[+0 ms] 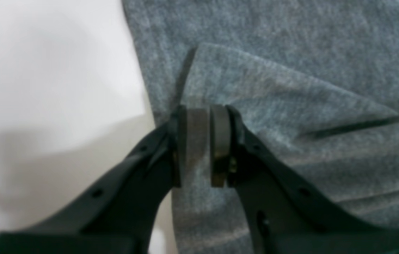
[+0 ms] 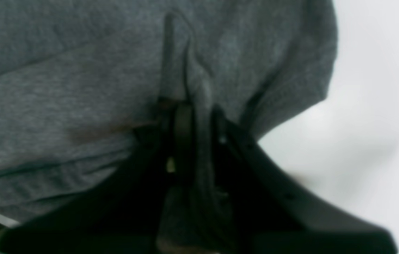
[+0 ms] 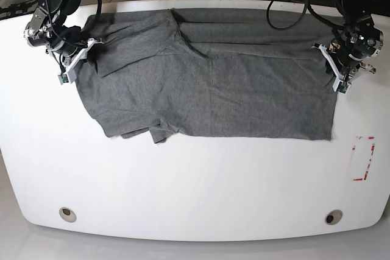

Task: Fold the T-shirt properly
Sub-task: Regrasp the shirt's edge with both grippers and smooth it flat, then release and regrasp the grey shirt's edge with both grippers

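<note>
Left gripper [image 1: 209, 141] closing on T-shirt [image 3: 207, 83] edge fold, right gripper [image 2: 199, 141] pinching a cloth ridge, white table [image 3: 195, 187] just outside each.

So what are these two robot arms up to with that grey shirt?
They are folding a T-shirt that lies spread across a white table. Each arm is at one end of it: the left hand is closing on a fold of cloth at one edge, the right hand a bunched pleat at the other. The shirt is partly folded and rumpled, with nothing lifted yet.
</note>
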Motion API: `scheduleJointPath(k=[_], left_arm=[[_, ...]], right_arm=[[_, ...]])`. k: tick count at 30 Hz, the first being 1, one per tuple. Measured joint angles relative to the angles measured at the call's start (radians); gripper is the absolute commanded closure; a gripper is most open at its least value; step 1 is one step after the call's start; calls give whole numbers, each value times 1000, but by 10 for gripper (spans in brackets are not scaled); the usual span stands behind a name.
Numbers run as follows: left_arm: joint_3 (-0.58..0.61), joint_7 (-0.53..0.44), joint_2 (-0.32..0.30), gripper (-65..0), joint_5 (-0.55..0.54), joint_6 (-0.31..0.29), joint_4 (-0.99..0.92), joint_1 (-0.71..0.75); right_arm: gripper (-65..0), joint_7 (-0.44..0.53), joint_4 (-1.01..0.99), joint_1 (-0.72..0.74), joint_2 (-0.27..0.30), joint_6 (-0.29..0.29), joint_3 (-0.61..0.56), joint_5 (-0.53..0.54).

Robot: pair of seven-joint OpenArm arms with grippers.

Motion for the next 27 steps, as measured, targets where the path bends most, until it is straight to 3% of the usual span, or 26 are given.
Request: scheduleJointPath(k=[3,12,27], left_arm=[[-2,0,0,0,0,0,2,-1],[-29,-1,-3,0,-2,-1,3,-2],[-75,-4,-48,-3,-3,-11,-24,-5]], right_arm=[[0,-1,13,-5,0,0,2,-2],[0,-1,198,-53,-3,0,5,-1],[0,-5,146,-67,0,2,80,-4]])
